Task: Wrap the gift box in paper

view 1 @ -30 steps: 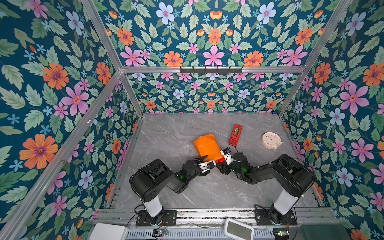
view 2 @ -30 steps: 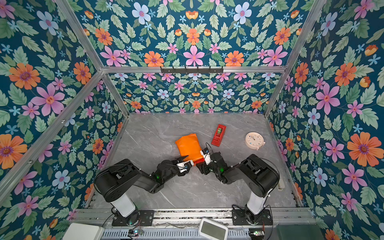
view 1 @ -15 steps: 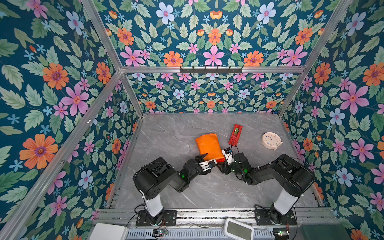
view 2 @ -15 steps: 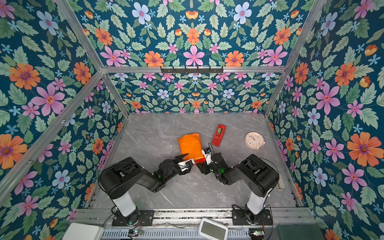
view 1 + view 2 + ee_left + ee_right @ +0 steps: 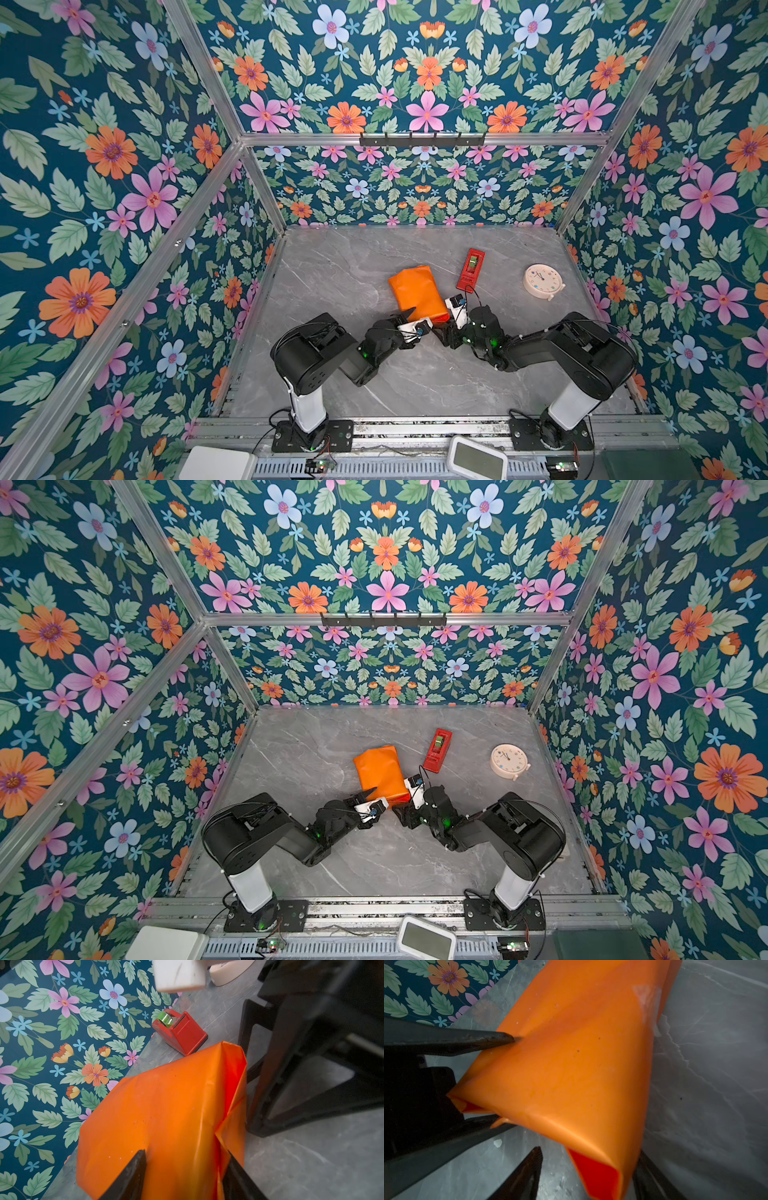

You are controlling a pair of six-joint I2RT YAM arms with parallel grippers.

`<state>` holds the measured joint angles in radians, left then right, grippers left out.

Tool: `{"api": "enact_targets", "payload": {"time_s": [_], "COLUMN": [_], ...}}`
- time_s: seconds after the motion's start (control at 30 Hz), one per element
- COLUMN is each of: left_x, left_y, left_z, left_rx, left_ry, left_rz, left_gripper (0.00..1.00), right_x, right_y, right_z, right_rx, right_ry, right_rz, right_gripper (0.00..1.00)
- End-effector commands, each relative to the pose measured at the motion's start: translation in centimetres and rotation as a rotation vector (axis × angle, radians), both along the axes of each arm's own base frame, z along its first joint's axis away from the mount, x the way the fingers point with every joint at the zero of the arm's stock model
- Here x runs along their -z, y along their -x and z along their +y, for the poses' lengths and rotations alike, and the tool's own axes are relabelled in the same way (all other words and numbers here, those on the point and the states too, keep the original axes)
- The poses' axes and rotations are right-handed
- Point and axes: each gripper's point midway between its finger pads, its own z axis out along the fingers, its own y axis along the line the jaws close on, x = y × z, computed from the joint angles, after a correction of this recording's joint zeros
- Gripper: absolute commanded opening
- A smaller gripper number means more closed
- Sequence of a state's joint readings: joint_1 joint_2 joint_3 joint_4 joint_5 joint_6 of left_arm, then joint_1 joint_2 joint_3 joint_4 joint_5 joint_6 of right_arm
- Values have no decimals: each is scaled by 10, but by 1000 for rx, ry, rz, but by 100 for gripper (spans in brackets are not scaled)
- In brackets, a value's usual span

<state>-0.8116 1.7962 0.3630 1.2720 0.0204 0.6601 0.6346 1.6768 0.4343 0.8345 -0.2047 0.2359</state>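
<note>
Straddling one end of the glossy orange paper (image 5: 415,291), left claw (image 5: 186,1153) and right claw (image 5: 589,1151) gape; flaps need even creasing.

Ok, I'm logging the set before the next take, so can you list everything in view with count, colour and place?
paper: one, glossy orange, folded into a parcel mid-table; whatever it covers is hidden
tape dispenser: one, red with a green roll, right of the parcel and farther back
clock: one, cream, round, right side of the table
table: one, grey marble
walls: three, dark blue floral, around the table
hook rail: one, black, on the back wall
white box: one, front edge, left
screen unit: one, white, front edge, centre
left gripper: one, black, jaws either side of the parcel's near left corner
right gripper: one, black, jaws open around the parcel's near right corner
</note>
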Motion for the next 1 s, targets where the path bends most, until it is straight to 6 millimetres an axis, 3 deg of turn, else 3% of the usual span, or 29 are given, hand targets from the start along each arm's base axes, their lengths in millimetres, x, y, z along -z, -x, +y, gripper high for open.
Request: {"api": "enact_targets", "payload": {"time_s": [0.0, 0.3, 0.97], "left_x": [30, 29, 28], "left_y": [8, 10, 10], "left_z": [6, 7, 7], "left_rx": [5, 10, 9], "left_ry": [-74, -70, -72], "left_rz": [99, 98, 97], "left_gripper": [59, 59, 58], "right_x": [-3, -7, -26], "right_y": [-2, -17, -14], "right_z": [-2, 8, 18], "right_rx": [15, 47, 25], "right_ry": [1, -43, -157], "right_rz": [-12, 8, 15], "right_gripper": [74, 89, 91]}}
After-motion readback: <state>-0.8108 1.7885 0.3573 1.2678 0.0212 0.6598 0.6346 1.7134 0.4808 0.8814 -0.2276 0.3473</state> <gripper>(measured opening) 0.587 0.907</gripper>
